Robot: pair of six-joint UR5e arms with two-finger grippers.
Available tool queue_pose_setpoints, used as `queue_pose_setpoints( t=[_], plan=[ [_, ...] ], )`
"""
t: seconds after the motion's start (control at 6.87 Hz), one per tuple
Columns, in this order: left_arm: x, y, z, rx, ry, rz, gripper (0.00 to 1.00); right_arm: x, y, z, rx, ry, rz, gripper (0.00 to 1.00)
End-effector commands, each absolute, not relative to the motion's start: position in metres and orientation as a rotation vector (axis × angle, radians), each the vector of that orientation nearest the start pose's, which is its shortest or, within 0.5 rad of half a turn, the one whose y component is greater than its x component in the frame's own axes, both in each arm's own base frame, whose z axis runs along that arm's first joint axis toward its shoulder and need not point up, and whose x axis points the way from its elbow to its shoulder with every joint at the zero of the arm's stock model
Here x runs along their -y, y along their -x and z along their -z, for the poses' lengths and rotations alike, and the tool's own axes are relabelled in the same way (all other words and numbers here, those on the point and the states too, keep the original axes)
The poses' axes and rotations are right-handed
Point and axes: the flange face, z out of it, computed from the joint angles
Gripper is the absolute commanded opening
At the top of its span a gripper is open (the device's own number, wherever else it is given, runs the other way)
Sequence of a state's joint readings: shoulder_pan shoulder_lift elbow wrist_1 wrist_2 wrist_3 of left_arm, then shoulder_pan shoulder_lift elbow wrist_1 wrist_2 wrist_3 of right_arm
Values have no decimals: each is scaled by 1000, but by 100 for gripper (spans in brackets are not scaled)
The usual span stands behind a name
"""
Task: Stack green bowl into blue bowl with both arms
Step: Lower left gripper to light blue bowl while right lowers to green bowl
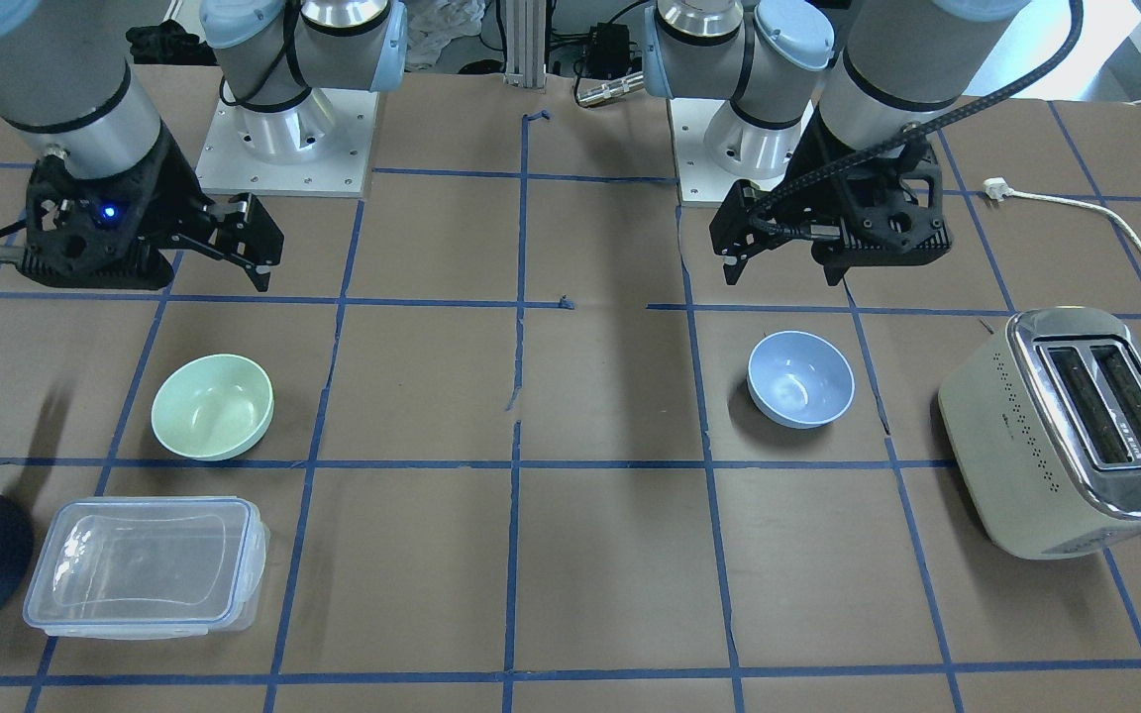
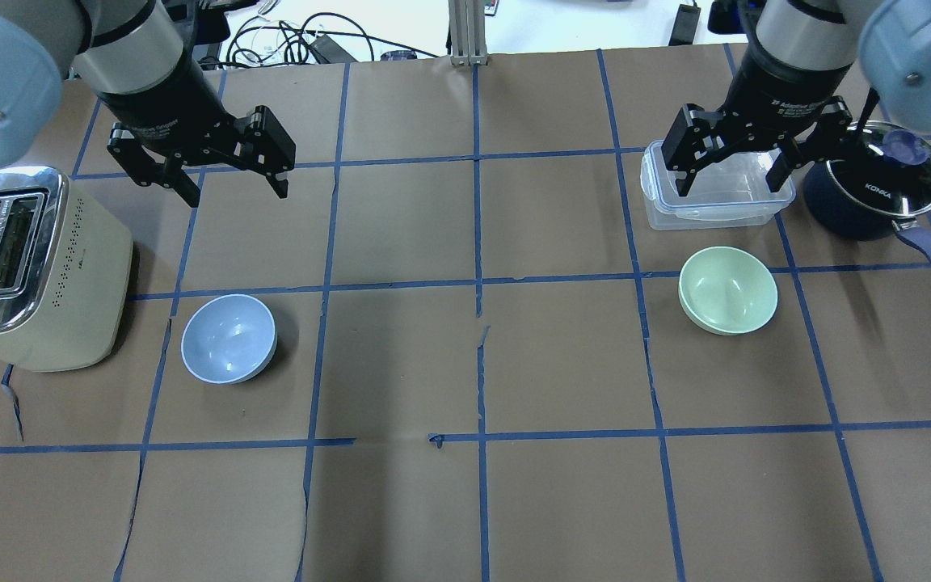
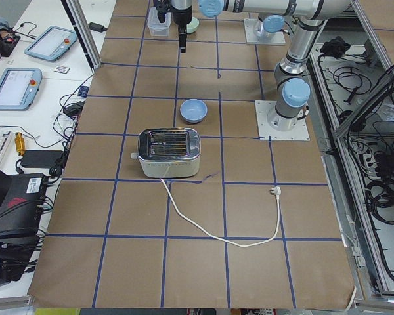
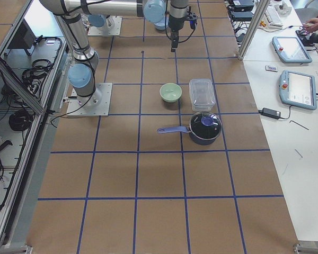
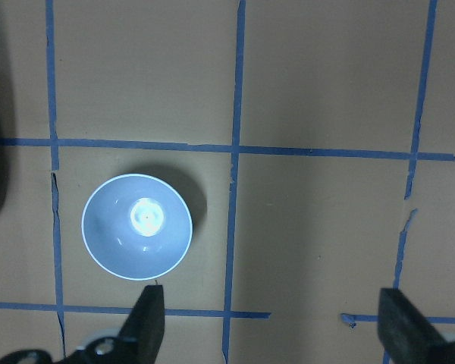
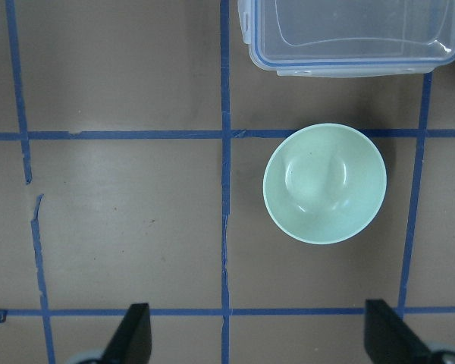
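The green bowl (image 2: 728, 289) sits upright on the table's right half; it also shows in the right wrist view (image 6: 324, 183). The blue bowl (image 2: 229, 337) sits upright on the left half, beside the toaster; it also shows in the left wrist view (image 5: 136, 226). My left gripper (image 2: 235, 186) hangs open and empty above the table, beyond the blue bowl. My right gripper (image 2: 730, 178) hangs open and empty above the table, near the green bowl. Both bowls are empty and far apart.
A cream toaster (image 2: 25, 267) stands at the left edge, its cord (image 1: 1125, 228) trailing off. A clear lidded container (image 2: 716, 198) and a dark navy pot (image 2: 869, 190) with a glass lid and long handle stand behind the green bowl. Blue tape lines grid the brown table.
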State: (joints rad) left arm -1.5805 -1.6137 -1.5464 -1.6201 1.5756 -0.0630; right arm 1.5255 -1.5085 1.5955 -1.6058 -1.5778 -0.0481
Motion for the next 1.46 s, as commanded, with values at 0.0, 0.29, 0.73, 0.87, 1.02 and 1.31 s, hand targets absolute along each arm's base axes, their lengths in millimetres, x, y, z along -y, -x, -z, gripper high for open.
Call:
queue_pose_setpoints(
  t=[0.0, 0.29, 0.73, 0.87, 1.02, 1.31],
  plan=[
    [491, 128, -418, -3122, 47, -258, 100, 520, -104, -374, -3165, -17, -17, 100],
    [488, 118, -370, -3049, 30, -326, 100, 514, -91, -330, -3162, -48, 17, 100],
    [475, 94, -276, -2997, -44, -340, 100, 524, -77, -284, -3152, -88, -108, 100],
    [473, 92, -240, -3000, -92, -319, 100, 527, -76, -270, -3149, -88, -149, 100],
    [472, 91, -218, -3000, -119, -337, 100, 529, -76, -256, -3145, -87, -192, 100],
    [476, 92, -201, -3000, -152, -385, 43, 532, -75, -236, -3139, -89, -250, 100]
  ],
)
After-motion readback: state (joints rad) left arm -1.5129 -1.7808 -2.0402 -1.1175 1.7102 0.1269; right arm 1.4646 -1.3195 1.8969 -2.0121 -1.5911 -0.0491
